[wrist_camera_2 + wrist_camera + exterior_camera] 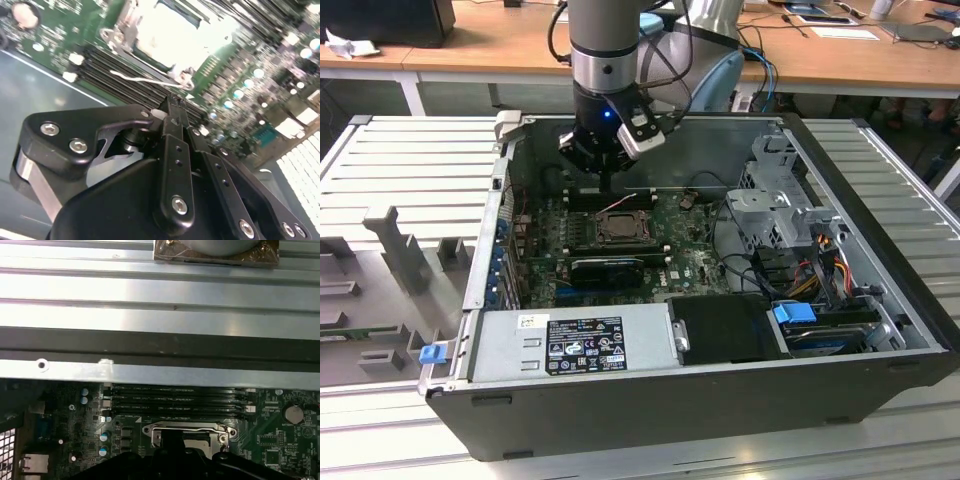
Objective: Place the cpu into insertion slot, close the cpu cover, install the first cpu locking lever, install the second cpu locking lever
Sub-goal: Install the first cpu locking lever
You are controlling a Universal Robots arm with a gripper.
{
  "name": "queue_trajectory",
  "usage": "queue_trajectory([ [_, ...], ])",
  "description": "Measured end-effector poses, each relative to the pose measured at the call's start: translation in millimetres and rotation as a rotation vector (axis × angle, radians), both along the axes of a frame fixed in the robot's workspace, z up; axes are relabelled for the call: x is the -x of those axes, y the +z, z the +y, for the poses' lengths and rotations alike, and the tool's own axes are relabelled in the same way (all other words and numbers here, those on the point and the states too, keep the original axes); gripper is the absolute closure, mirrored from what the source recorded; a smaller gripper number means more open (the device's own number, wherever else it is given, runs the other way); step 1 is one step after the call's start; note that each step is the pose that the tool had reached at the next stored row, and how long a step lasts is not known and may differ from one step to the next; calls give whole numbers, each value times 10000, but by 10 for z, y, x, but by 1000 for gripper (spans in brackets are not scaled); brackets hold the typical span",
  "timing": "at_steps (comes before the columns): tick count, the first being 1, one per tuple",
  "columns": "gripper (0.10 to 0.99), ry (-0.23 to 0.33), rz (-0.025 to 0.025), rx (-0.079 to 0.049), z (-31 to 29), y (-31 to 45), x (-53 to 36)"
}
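Note:
The cpu [170,30] lies in the insertion slot [618,226] of the green motherboard, its pale face glaring in the second wrist view. The cpu cover [185,429] lies down around it as a metal frame. A thin wire locking lever [145,79] sticks out from the slot's edge across the black memory slots [175,400], and it also appears as a pale line [624,203] in the exterior view. My gripper [172,104] is shut with nothing between its fingers. Its tip hangs just above that lever's end, beside the slot, and the same gripper [608,186] stands over the memory slots.
The motherboard sits inside an open black computer case [620,400]. A power supply [575,345] runs along the near side and a drive cage with cables [790,240] is at the exterior view's right. The case's far wall [160,372] is close behind the gripper.

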State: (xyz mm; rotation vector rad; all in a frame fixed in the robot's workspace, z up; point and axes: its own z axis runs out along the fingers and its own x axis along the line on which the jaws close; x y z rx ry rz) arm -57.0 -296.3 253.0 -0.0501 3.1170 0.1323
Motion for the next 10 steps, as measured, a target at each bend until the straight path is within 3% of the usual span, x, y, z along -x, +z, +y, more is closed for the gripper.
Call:
queue_trajectory([
  [4, 980, -1, 0, 0, 0, -14, -77],
  [10, 980, -2, 0, -38, 0, -34, -85],
])
